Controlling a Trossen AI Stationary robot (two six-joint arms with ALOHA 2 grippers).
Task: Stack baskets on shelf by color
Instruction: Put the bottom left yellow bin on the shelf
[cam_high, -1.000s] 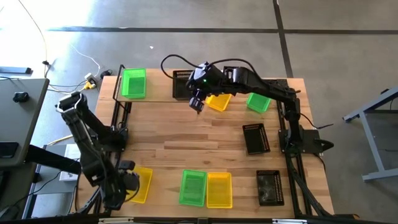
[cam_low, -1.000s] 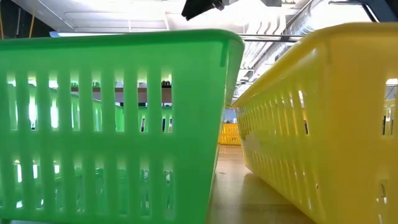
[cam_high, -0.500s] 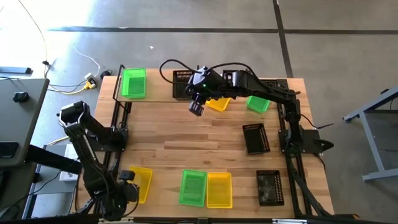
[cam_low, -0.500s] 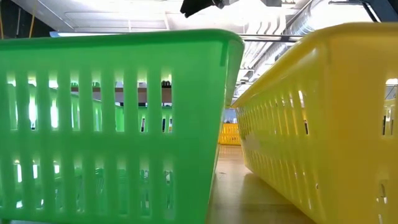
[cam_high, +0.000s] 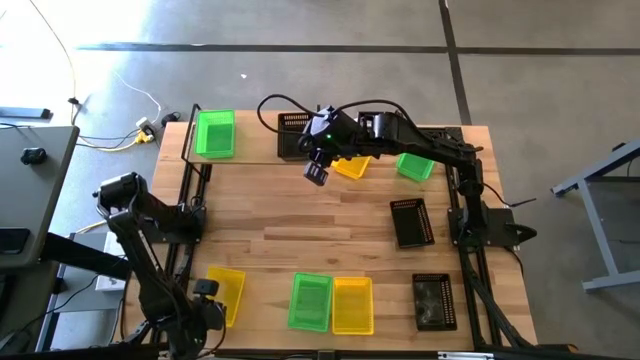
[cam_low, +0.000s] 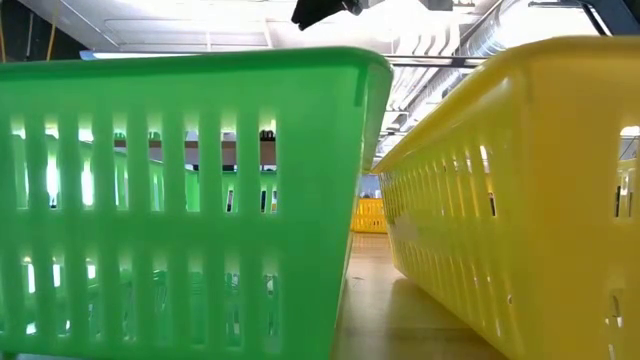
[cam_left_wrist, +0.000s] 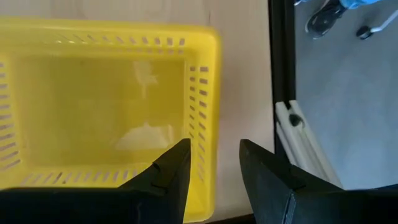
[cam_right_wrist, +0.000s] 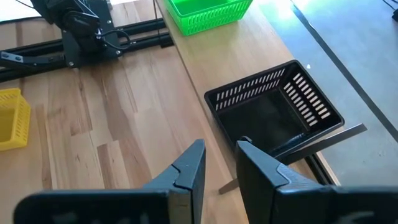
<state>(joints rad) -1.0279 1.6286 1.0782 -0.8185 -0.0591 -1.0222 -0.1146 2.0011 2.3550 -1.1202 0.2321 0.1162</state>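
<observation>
Basket colours: green, yellow, black
Green basket (cam_high: 214, 133) and black basket (cam_high: 293, 134) had slotted sides; yellow basket (cam_left_wrist: 106, 109) slotted too; table (cam_high: 300, 215) was light wood, probably striped planks.

The wooden table (cam_high: 330, 235) carries the shelf (cam_high: 260, 155) along its far edge and scattered baskets: green (cam_high: 310, 301), yellow (cam_high: 352, 305) and black (cam_high: 434, 300) near the front.

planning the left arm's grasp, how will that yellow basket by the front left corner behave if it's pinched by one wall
The yellow basket is likely light: thin, slotted, empty plastic. A one-wall pinch by the left hand may flex the wall and let the basket tilt. On smooth wood it would probably slide if nudged.
</observation>
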